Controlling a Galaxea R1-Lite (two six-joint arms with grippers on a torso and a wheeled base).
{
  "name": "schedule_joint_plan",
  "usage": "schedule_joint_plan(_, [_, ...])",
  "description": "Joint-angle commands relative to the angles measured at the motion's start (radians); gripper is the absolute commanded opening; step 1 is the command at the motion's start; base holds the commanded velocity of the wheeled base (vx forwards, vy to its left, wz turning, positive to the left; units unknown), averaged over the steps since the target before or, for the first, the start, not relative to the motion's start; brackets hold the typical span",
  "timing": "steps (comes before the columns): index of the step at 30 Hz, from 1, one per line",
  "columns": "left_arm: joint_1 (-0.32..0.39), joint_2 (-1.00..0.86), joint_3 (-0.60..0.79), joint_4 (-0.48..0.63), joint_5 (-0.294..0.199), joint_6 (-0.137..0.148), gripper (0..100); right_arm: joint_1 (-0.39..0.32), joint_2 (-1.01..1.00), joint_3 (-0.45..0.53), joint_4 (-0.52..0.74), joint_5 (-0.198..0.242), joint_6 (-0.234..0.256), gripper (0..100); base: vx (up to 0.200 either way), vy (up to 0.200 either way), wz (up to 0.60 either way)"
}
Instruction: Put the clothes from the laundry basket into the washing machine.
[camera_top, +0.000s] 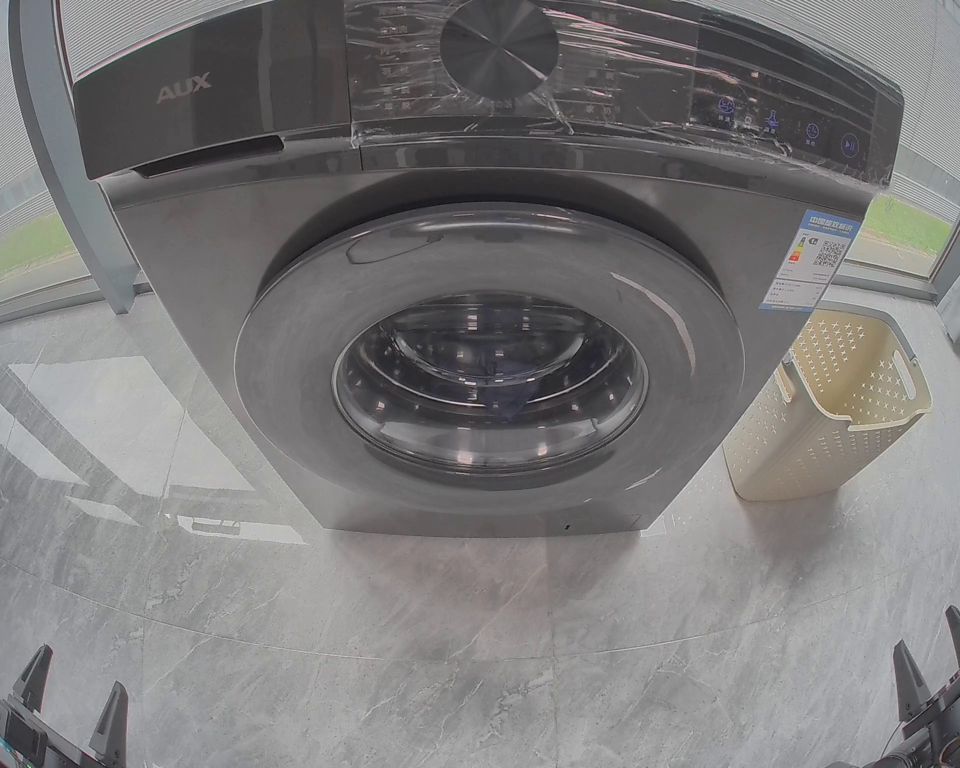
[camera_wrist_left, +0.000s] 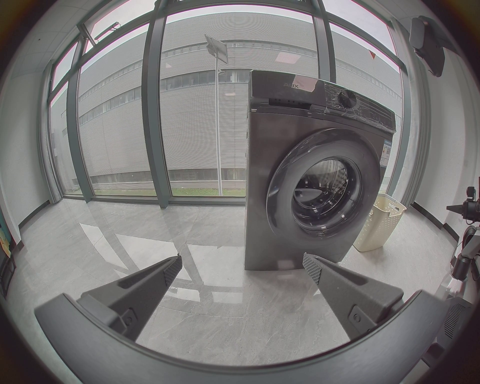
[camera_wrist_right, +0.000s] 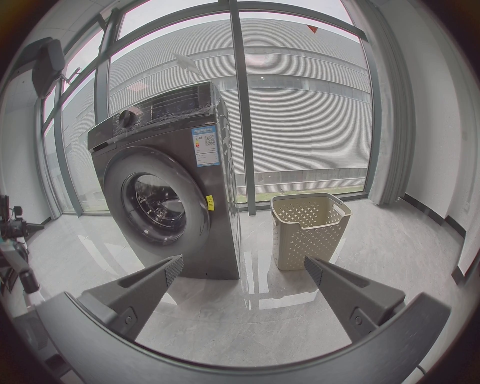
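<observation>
A grey front-loading washing machine stands straight ahead with its round glass door shut; it also appears as the washing machine and the washing machine in the wrist views. A cream perforated laundry basket stands on the floor at the machine's right side, also seen as the basket and the basket; the visible part of its inside is empty. My left gripper is open and holds nothing, low at the near left. My right gripper is open and holds nothing, low at the near right.
Glossy grey tiled floor lies between me and the machine. Tall windows with dark frames run behind the machine. A white wall stands to the right of the basket.
</observation>
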Motion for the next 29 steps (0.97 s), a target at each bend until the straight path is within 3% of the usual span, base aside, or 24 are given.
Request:
schedule_joint_plan(1, [0.000,-0.013,0.016,0.000,-0.001,-0.001,100,-0.002,-0.013,0.018,0.040,0.037,-0.106,100,0.000,0.000,0.00])
schedule_joint_plan(2, [0.000,-0.013,0.015,0.000,0.001,-0.004,100,-0.004,-0.004,0.008,0.077,-0.035,-0.027,100,0.000,0.000,0.00])
schedule_joint_plan(3, [0.000,-0.013,0.015,0.000,0.001,-0.003,100,-0.007,0.004,-0.001,0.092,-0.046,-0.027,100,0.000,0.000,0.00])
schedule_joint_plan(5, [0.000,-0.013,0.016,0.000,0.001,-0.004,100,-0.005,0.004,-0.002,0.097,-0.025,-0.056,100,0.000,0.000,0.00])
schedule_joint_plan(13, [0.000,-0.013,0.016,0.000,0.001,-0.004,100,-0.004,-0.002,0.001,0.088,0.001,-0.066,100,0.000,0.000,0.00])
schedule_joint_plan(29, [0.000,-0.013,0.016,-0.002,0.001,0.003,100,-0.002,-0.001,0.001,0.088,-0.009,-0.057,100,0.000,0.000,0.00])
